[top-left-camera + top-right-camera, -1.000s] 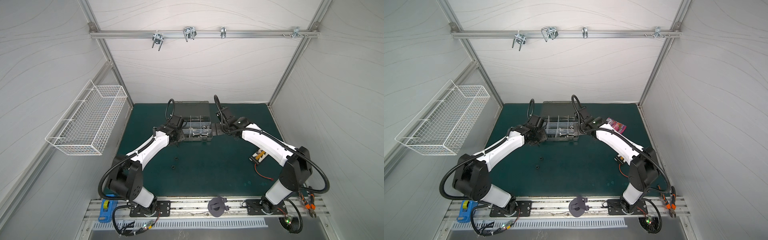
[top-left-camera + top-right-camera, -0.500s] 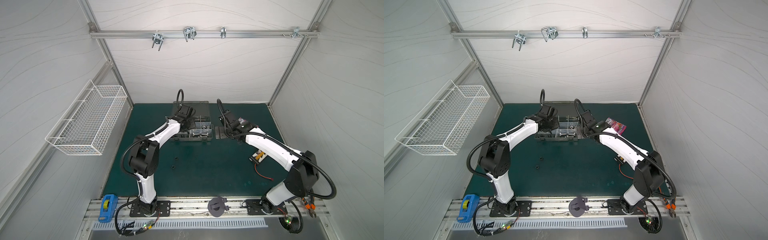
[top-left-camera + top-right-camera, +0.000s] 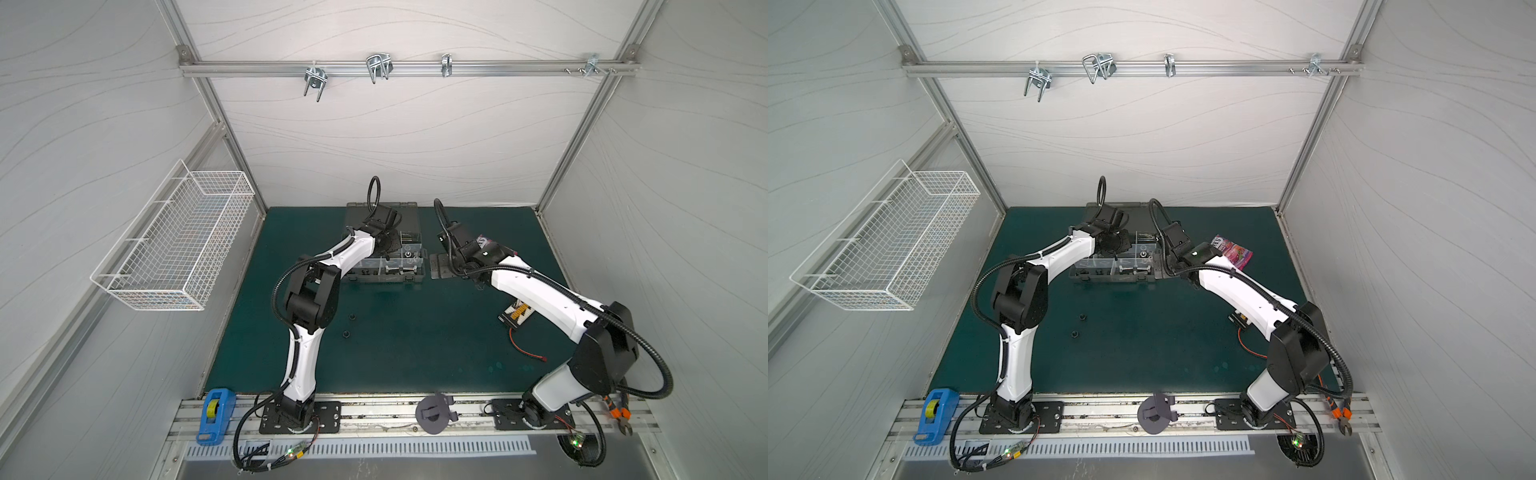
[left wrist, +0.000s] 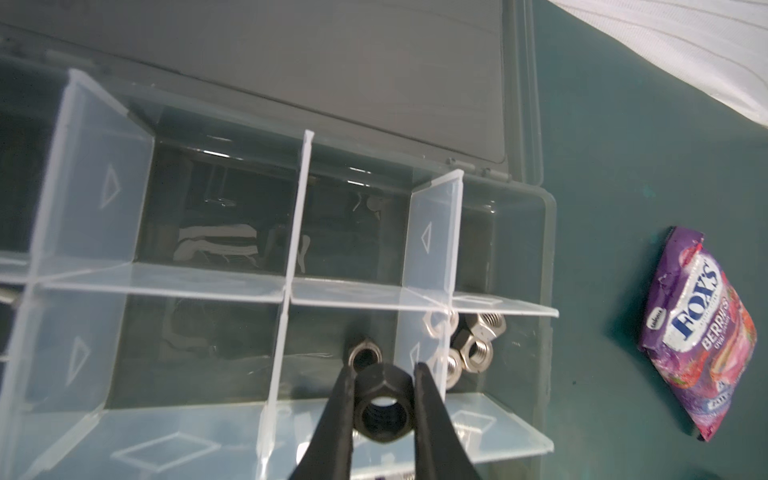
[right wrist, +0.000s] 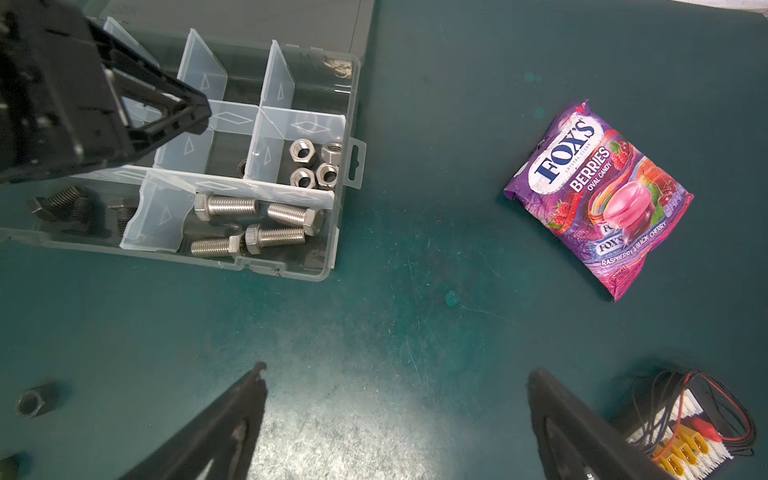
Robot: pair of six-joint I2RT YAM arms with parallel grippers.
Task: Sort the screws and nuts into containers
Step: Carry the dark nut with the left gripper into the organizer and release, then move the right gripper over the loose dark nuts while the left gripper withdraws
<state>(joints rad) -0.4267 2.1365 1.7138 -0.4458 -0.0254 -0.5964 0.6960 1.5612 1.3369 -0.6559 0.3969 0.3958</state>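
Observation:
My left gripper (image 4: 385, 368) is shut on a black nut (image 4: 380, 409), held above a container of the open grey case (image 4: 548, 249) in which another black nut (image 4: 360, 358) lies. The container beside it holds silver nuts (image 5: 316, 164). Silver screws (image 5: 249, 224) and black screws (image 5: 70, 205) fill two front containers. My right gripper (image 5: 397, 370) stands open over bare mat just right of the case (image 3: 386, 279). In both top views two black nuts (image 3: 352, 316) (image 3: 1075, 333) lie loose on the mat in front of the case.
A purple candy bag (image 5: 598, 195) lies right of the case. A red-wired connector (image 3: 517, 313) sits under the right arm. A white wire basket (image 3: 178, 249) hangs on the left wall. A blue tape dispenser (image 3: 215, 411) and pliers (image 3: 619, 413) rest on the front rail.
My left gripper has swung from the case's left side to above its far containers, with its arm stretching out forward. The right gripper has hardly moved.

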